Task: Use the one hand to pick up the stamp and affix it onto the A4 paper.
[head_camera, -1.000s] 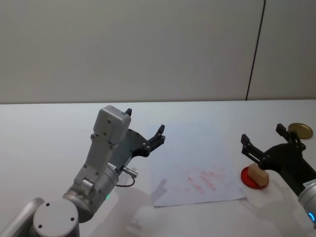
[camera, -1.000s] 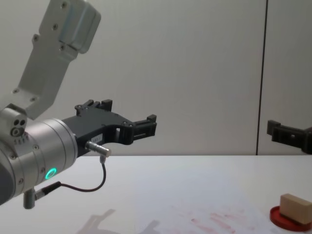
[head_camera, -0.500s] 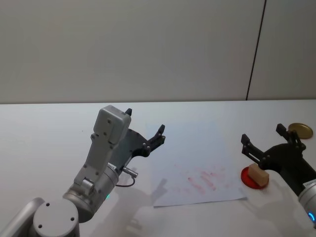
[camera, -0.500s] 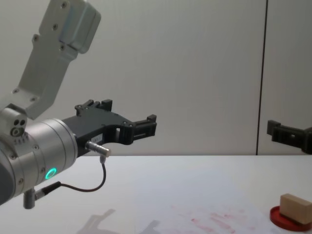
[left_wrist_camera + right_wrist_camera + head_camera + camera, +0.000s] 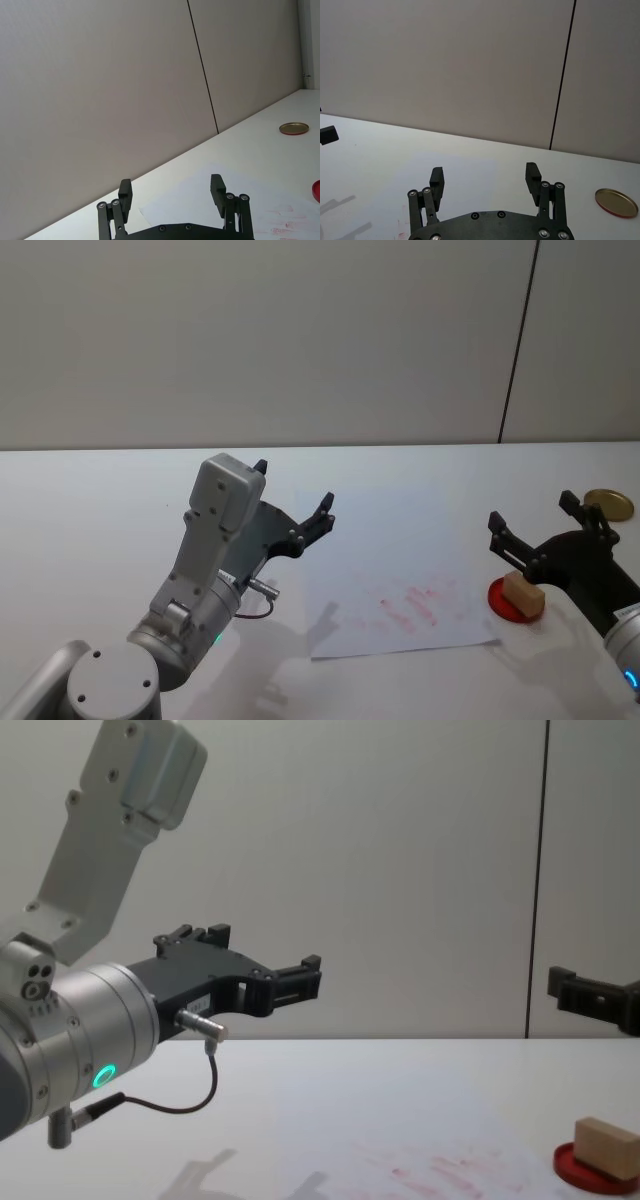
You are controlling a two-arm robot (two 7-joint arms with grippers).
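Observation:
The stamp (image 5: 522, 591), a small tan wooden block, rests on a round red ink pad (image 5: 503, 603) at the right of the table; the chest view shows the stamp (image 5: 606, 1147) too. The A4 paper (image 5: 400, 570), white with red smudges, lies flat in the middle. My right gripper (image 5: 532, 510) hovers open above and just behind the stamp, apart from it, with nothing held. My left gripper (image 5: 293, 487) hangs open over the paper's left edge, also with nothing between its fingers.
A gold round lid (image 5: 608, 504) lies at the far right of the table, also seen as the lid (image 5: 616, 202) in the right wrist view. The left arm's grey body (image 5: 215, 540) stands tall over the table's left half. A plain wall runs behind the table.

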